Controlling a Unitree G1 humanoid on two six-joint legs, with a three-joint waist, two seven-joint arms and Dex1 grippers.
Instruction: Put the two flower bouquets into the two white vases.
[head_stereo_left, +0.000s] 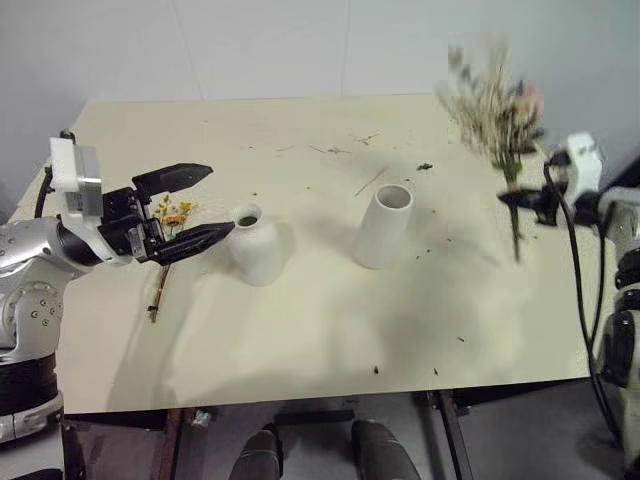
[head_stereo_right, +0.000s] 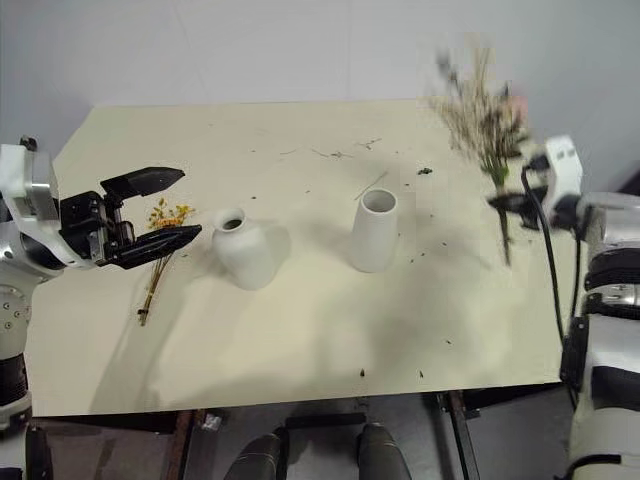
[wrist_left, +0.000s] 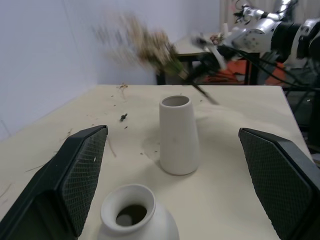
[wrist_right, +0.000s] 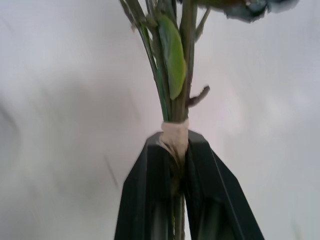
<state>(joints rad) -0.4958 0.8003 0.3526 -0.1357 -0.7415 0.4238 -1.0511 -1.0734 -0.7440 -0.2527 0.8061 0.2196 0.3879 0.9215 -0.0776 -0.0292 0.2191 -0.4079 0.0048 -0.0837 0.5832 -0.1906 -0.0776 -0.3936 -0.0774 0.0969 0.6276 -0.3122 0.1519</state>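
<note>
Neither vase filled: right gripper (head_stereo_left: 520, 197) clamps big bouquet (head_stereo_left: 495, 100) upright, tall vase (head_stereo_left: 384, 226) beside; left gripper (head_stereo_left: 190, 208) wide open, empty, small bouquet (head_stereo_left: 168, 235) beneath, short vase (head_stereo_left: 254, 243) just beyond.

The short vase (head_stereo_left: 254, 243) stands left of the tall vase (head_stereo_left: 384, 226), on the table (head_stereo_left: 300, 330).

A pale cream rectangular wooden tabletop (head_stereo_left: 300, 330) stands against a plain grey-white wall (head_stereo_left: 250, 45), its surface strewn with thin loose dried twig scraps (head_stereo_left: 371, 181) and tiny dark crumbs (head_stereo_left: 425, 166), possibly bits of leaf, mostly toward the far side.
</note>
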